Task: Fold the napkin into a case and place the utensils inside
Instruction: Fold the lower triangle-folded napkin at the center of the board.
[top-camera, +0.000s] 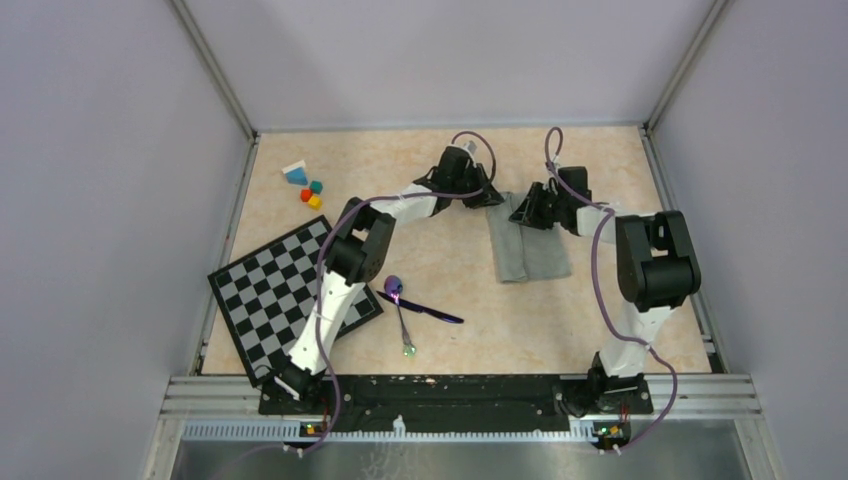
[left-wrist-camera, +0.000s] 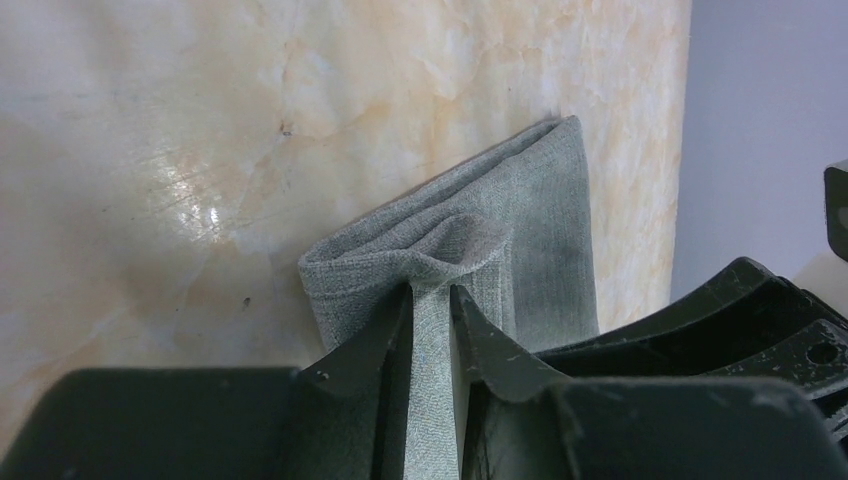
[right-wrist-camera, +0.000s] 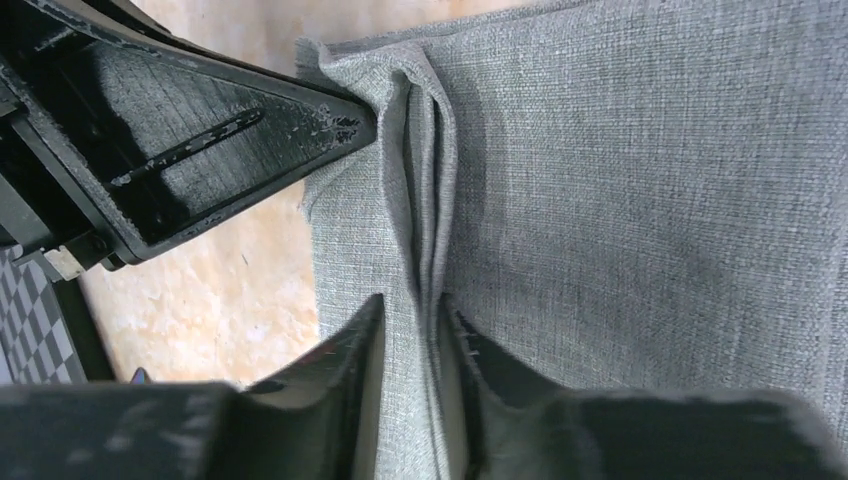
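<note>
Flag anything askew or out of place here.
The napkin lies slightly skewed, its far end bunched into a ridge pinched by the left gripper. The spoon and stick lie crossed on the table beside the checkered board, not in the napkin.

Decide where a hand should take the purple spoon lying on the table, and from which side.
Take the spoon by the near half of its handle, probably straight down from above. It lies flat, handle toward the arms, and the dark stick crosses it just below the bowl.
</note>
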